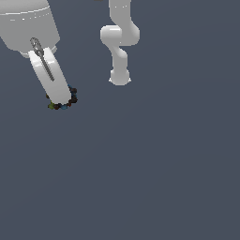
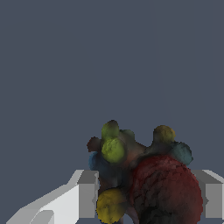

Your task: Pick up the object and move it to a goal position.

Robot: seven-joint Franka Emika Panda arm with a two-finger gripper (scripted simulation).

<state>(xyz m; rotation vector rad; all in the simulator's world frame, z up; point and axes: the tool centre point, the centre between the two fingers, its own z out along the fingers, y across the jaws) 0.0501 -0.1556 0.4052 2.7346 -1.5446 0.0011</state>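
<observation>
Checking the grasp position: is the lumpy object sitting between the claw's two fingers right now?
Yes, the wrist view shows the lumpy object sitting between the two fingers of the claw.

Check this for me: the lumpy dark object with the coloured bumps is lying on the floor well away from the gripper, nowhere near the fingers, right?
Not right. The wrist view shows the lumpy dark object sitting between the gripper's fingers, not well away from them. The coloured bumps are as you said.
</observation>
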